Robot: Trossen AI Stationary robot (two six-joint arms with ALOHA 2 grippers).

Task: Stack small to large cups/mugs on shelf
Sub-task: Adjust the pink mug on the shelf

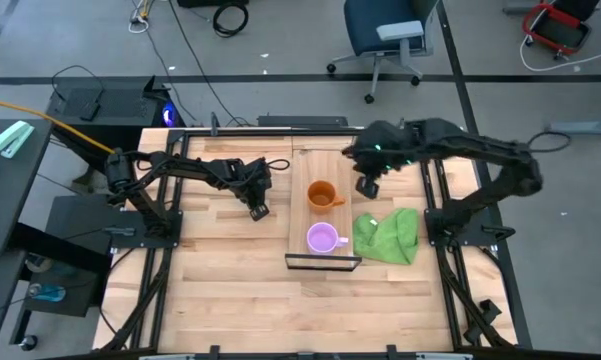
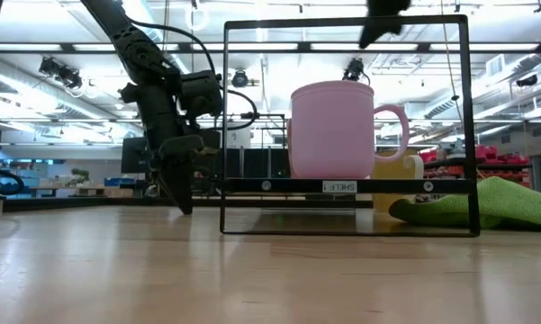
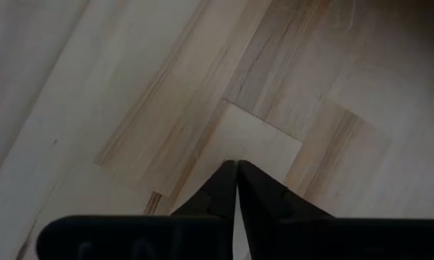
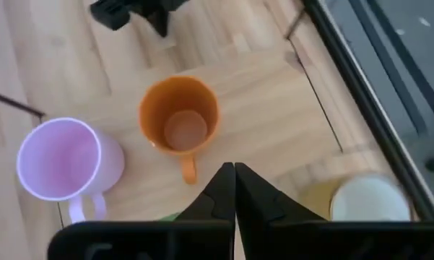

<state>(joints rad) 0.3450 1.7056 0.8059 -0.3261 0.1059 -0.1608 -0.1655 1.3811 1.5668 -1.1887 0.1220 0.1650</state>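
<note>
1. Presently the right jaws (image 4: 235,167) hang above the shelf (image 1: 302,205), pressed together tip to tip and holding nothing.
2. Orange mug (image 4: 179,119) sits on the shelf just ahead of and below those jaws, open side up, handle pointing back toward them. In the high view it is just beside the right jaws, toward the left arm.
3. Purple mug (image 4: 61,159) also stands on the shelf, next to the orange one but not touching, nearer the black frame (image 1: 323,262) end.
4. Cream mug (image 4: 365,201) is off the shelf, on the counter (image 1: 230,280), to the other side of the right jaws from the purple mug. It appears only in the right wrist view and, partly hidden, in the low view.
5. Key relation: all three mugs lie close under the right jaws; the left jaws (image 1: 258,211) are well apart from them, beyond the shelf's long edge. The right arm is the nearer for any mug.
6. Shelf's long axis runs from the frame end away toward the counter's far edge.
7. Left arm: folded low, jaws almost touching, empty, pointing down near the bare counter.
8. Green cloth (image 1: 388,236) lies on the counter beside the shelf, under the right arm's reach.
9. Judgement: nesting not yet begun; jaws would need to spread before taking a rim.
</note>
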